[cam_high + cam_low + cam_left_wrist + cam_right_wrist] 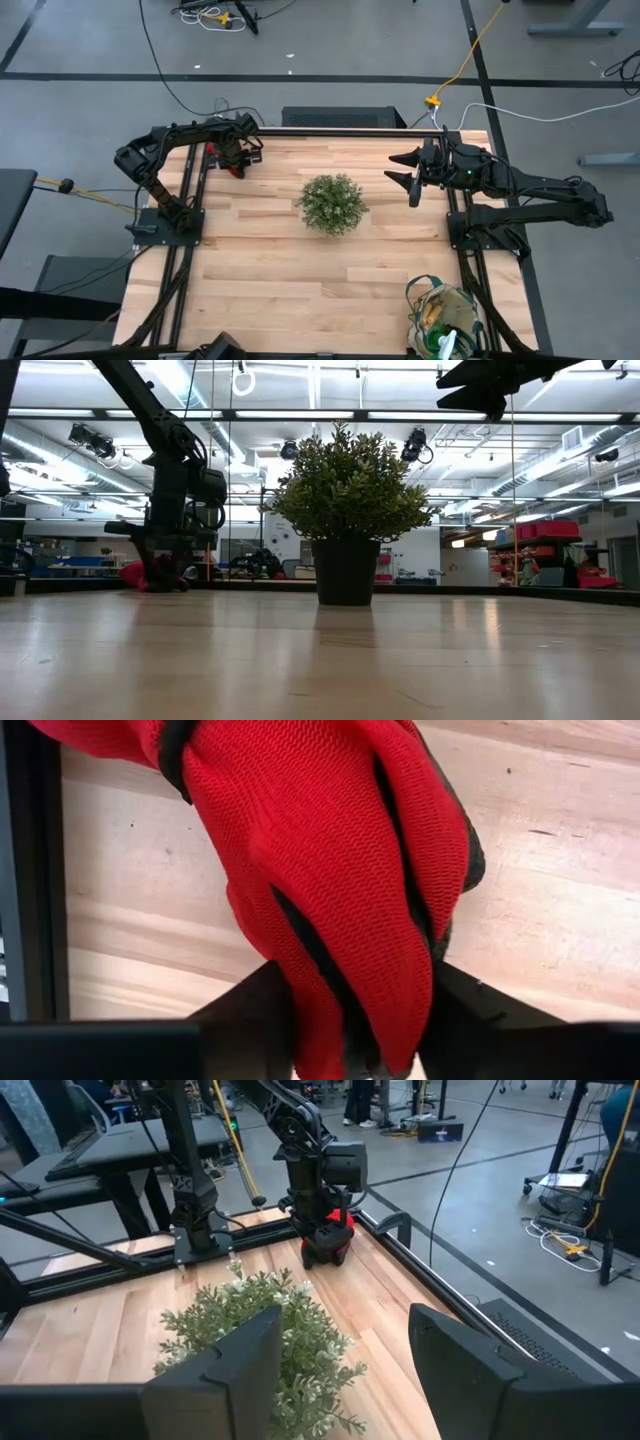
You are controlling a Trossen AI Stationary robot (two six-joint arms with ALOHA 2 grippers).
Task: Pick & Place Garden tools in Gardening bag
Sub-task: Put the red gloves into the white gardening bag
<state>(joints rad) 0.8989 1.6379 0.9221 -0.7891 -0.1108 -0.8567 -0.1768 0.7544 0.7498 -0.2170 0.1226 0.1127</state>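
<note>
Red glove point(330, 870) fills the left claw point(350, 1020) pinching it; plant point(333, 204) stands mid-table; right claw point(340, 1370) spread.

Overhead strip lights are flooding a bright workshop with even, cool light.

Long ceiling fixtures point(430, 415) are glowing at twelve o'clock in the low view, leaving the potted plant point(347, 510) standing as a dark backlit shape and throwing a soft sheen across the table point(320, 660), whose near boards are blurring out of focus. From above, shadows are lying faint and short under the plant. In the left wrist view the red glove point(330, 890) is filling the picture crisply, weave showing, while the dark fingers point(250, 1030) at six o'clock are staying soft and underlit.
</note>
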